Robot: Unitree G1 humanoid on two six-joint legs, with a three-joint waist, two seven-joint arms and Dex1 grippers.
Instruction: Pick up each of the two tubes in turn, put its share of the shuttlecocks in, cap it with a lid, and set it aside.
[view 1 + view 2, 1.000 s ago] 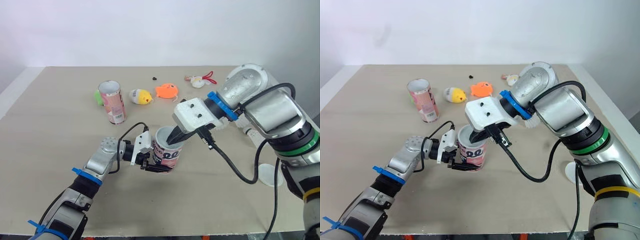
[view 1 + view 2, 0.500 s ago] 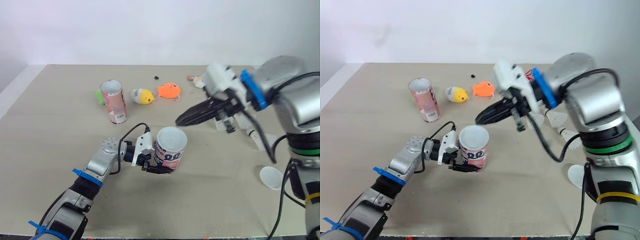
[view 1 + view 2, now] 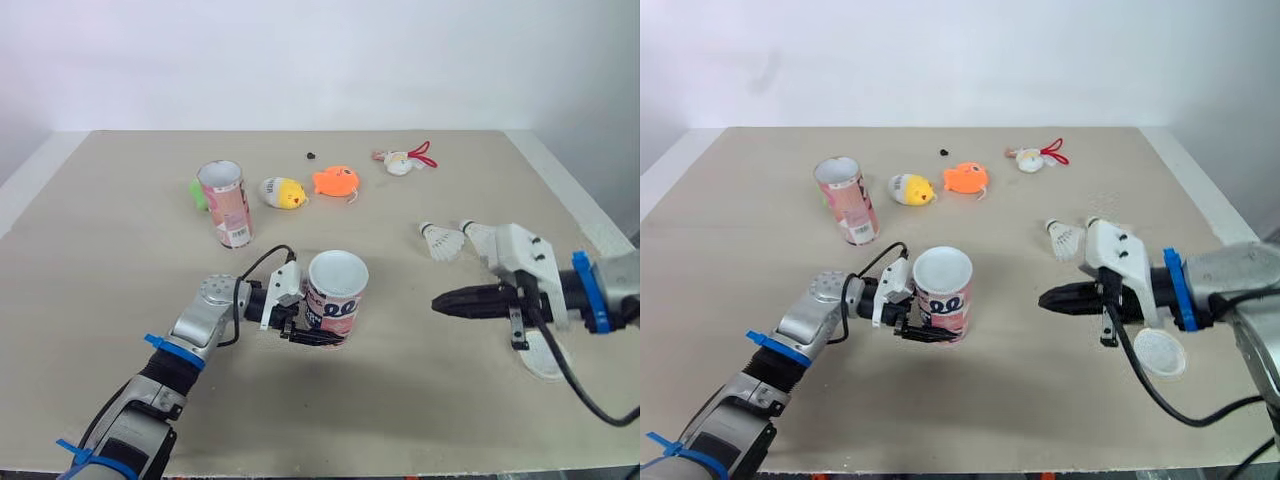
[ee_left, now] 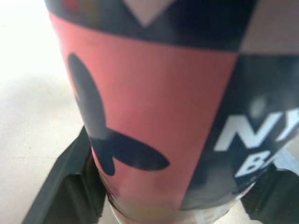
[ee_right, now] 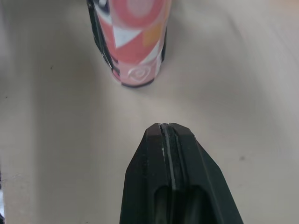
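Tube [image 3: 335, 298], pink-and-black, closed with a white lid: being held upright near table centre, left gripper [image 3: 316, 326] clamping its lower wall from 9 o'clock.

Right gripper [image 3: 440, 301]: fingers pressed together and carrying nothing, now lying low at 3 o'clock of the tube. A second ago it was pressing on the tube's lid; half a second ago it was lifting clear.

Reading: the tube has probably just been capped, though the contents are hidden.

Shuttlecock [image 3: 440, 241]: lying loose at 2 o'clock, likely next.

Lid [image 3: 1160, 352]: lying unused at 4 o'clock.

Second tube [image 3: 226, 203]: waiting at 10 o'clock.
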